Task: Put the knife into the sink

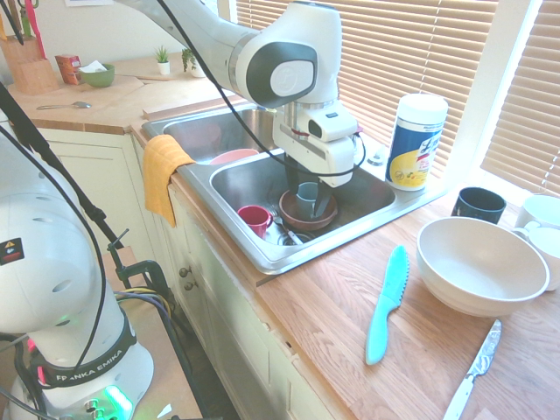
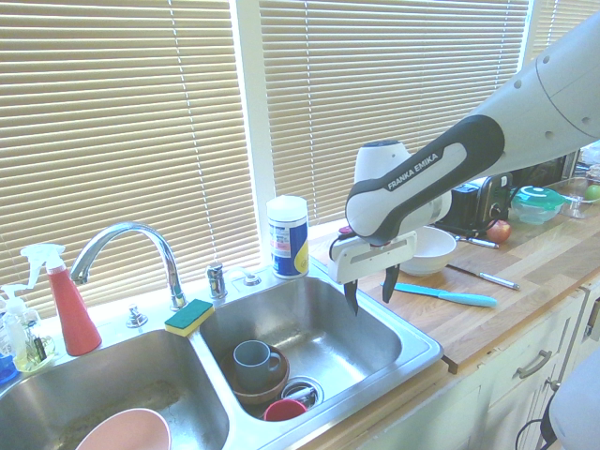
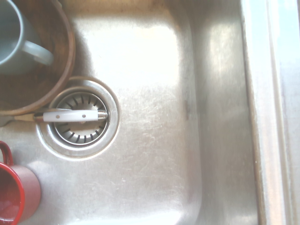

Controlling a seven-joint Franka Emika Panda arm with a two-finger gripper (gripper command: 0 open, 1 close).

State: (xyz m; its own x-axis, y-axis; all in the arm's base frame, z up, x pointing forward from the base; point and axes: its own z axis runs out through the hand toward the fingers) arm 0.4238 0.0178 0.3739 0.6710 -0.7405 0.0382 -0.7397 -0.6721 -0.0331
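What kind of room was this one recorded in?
A home kitchen, most likely: a double stainless sink with a faucet, dishes in the basin, and a wooden countertop holding a white bowl and a turquoise knife.

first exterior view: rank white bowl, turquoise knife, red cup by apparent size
1. white bowl
2. turquoise knife, nearly as long as the bowl is wide, far slimmer
3. red cup, though it sits farther away, in the sink

Wooden tabletop [image 1: 332, 306] carried the turquoise knife [image 1: 388, 303] lying flat beside a white bowl [image 1: 481, 265], a silver knife [image 1: 473, 371] near its edge, a dark mug [image 1: 479, 204] and a wipes canister [image 1: 416, 141].
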